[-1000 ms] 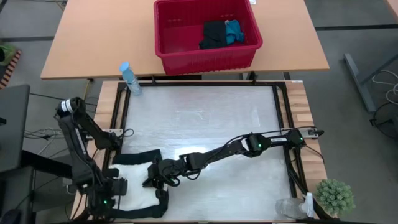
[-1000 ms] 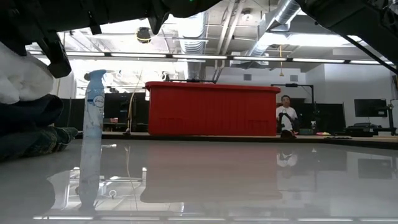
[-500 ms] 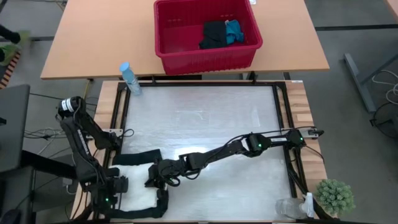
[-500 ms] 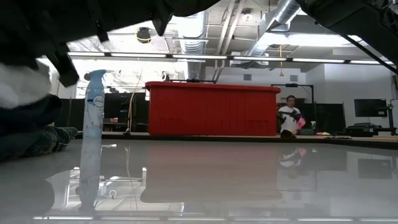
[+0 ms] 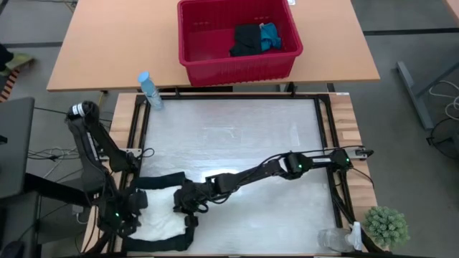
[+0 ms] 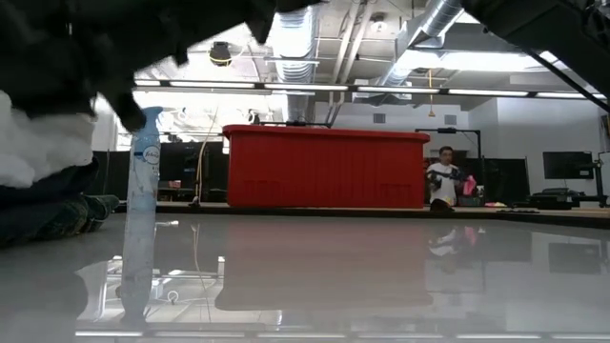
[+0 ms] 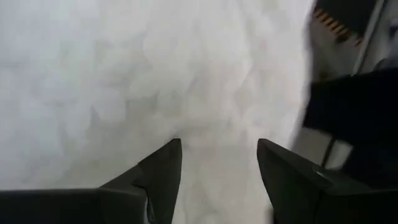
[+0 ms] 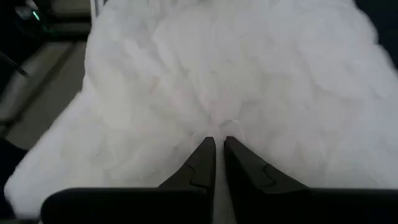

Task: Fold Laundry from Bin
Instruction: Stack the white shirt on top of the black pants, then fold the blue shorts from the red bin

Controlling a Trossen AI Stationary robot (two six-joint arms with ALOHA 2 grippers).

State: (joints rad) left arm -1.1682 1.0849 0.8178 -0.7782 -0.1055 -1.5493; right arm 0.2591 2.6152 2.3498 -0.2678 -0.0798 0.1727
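The white crinkled garment (image 5: 159, 218) lies bunched at the table's near left, on top of a black garment (image 5: 161, 180). My right gripper (image 8: 217, 146) reaches in from the right, its fingers shut on the white cloth near its right edge (image 5: 188, 206). My left gripper (image 7: 217, 149) is open over the garment's left part (image 5: 129, 215), pointing steeply down. The red bin (image 5: 204, 39) stands on the far table and holds a black piece (image 5: 246, 39) and a small blue one (image 5: 270, 36). My right gripper pinches a small pucker of the white garment (image 8: 217, 127) between its two fingertips, slanting down from the table's right side. The cloth's wrinkles run together at the tips, and the rest lies slack on the black garment. My left gripper's open fingers (image 7: 165, 168) stand against the white cloth; whether they touch it I cannot tell.
A blue spray bottle (image 5: 149, 89) stands at the table's far left corner. A clear bottle (image 5: 336, 240) and a small green plant (image 5: 387, 226) sit at the near right. The table's middle (image 5: 237, 136) is bare. A person (image 6: 443, 181) shows in the room behind.
My left gripper has moved toward the table's far edge along the white garment's left side and has rolled, staying open. My right gripper has come down a little and moved slightly right, still shut on the cloth. The white garment has sunk lower than before.
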